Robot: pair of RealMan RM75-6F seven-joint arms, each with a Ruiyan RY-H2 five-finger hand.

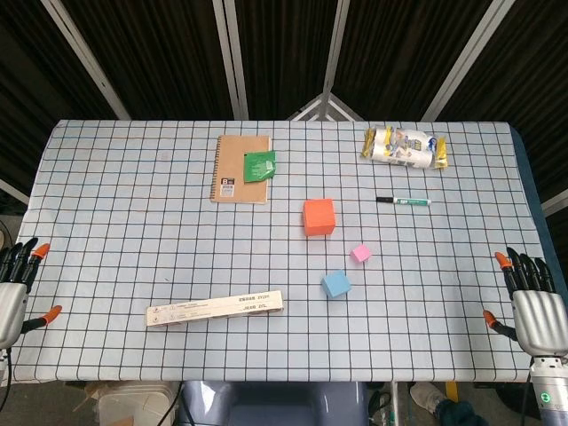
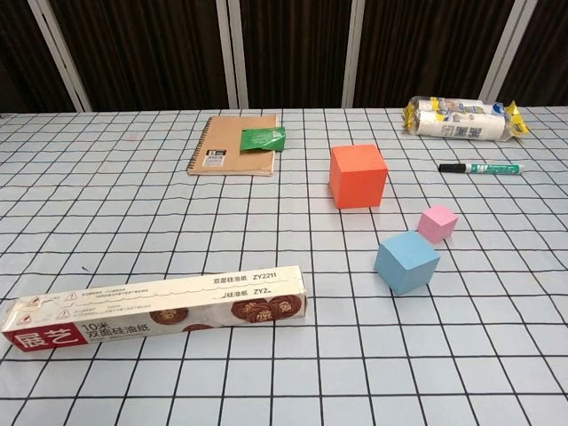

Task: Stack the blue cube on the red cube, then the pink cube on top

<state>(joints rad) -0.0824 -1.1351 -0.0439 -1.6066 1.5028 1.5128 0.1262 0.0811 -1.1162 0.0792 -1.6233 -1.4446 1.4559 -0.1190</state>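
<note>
Item one, the red cube (image 1: 319, 217): we record it, the largest of the three, standing alone near the middle of the checked table (image 1: 115, 204), nothing on top of it. Item two, the blue cube (image 1: 335, 284): it sits on the cloth nearer the robot's edge than the red one and slightly to the right, apart from it. Item three, the pink cube (image 1: 359, 253): the smallest, it lies between the other two in depth and further right, near the blue cube but not touching it in the chest view. Item four, the right hand (image 1: 532, 306): we find it at the right near corner of the table, palm down, fingers spread and holding nothing. Item five, the left hand (image 1: 16, 288): it rests at the left near edge, only partly in view, fingers apart and likewise holding nothing. Neither hand shows in the chest view. The relation we judge decisive: all three cubes lie right of the table's centre line, so the blue cube is nearer the right hand, inward and a little forward of it, while the left hand is well apart across the table. No stacking is done; we take the first step to be the right hand's reach for the blue cube. Sundry: a notebook (image 1: 240, 168) bearing a green packet (image 1: 259, 165), a marker pen (image 1: 402, 201), a clear pack of white rolls, a long paper box (image 1: 215, 308).
</note>
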